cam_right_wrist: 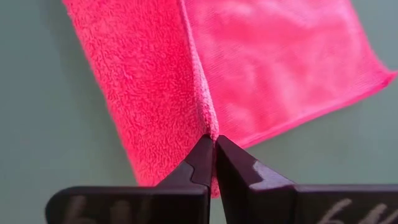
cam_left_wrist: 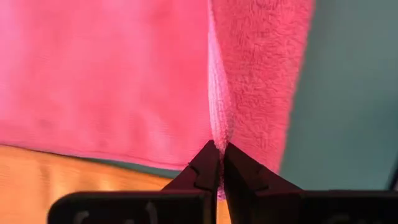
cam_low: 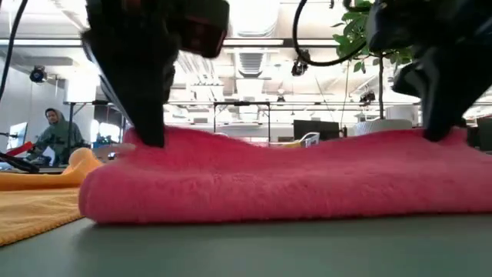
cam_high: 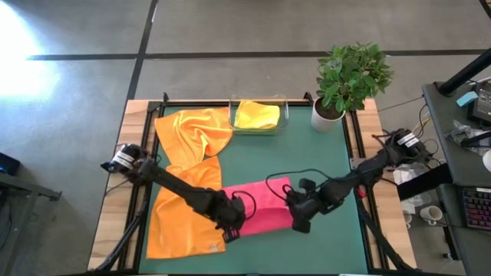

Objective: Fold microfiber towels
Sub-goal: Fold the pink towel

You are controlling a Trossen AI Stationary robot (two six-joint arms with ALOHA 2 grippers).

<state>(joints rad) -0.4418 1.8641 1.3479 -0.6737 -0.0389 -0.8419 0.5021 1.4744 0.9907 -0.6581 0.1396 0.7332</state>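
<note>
Both arms work the hot pink towel point(cam_high: 265, 207) on the green mat point(cam_high: 322, 161), one at each end of its near edge. Left gripper point(cam_high: 232, 223) is pinched closed on a raised ridge of pink cloth, as the left wrist view shows with the fingertips point(cam_left_wrist: 208, 163) meeting on the fabric; right gripper point(cam_high: 299, 221) is likewise clamped on the opposite corner, fingertips point(cam_right_wrist: 205, 155) closed over a crease. The towel lies between the two grippers, partly folded, a doubled layer running back from each pinch. Risks, as I judge them: each grip appears to hold only a thin lip of cloth at the very tips, so a pull or lift could let one corner slip out and the fold would fall askew; if the arms move at unequal pace the edge may twist or bunch. The left gripper sits just beside the orange towel point(cam_high: 180, 222), which lies partly under the left arm, and a drag toward that side could catch or rumple it. A second orange towel point(cam_high: 192, 134) lies crumpled farther beyond the left gripper. Containers: a clear plastic tray point(cam_high: 285, 107), well beyond both grippers at the mat's far edge, holds the yellow towel point(cam_high: 256, 115), folded. A potted plant point(cam_high: 349, 77) stands beside the tray, well apart from the right gripper.
</note>
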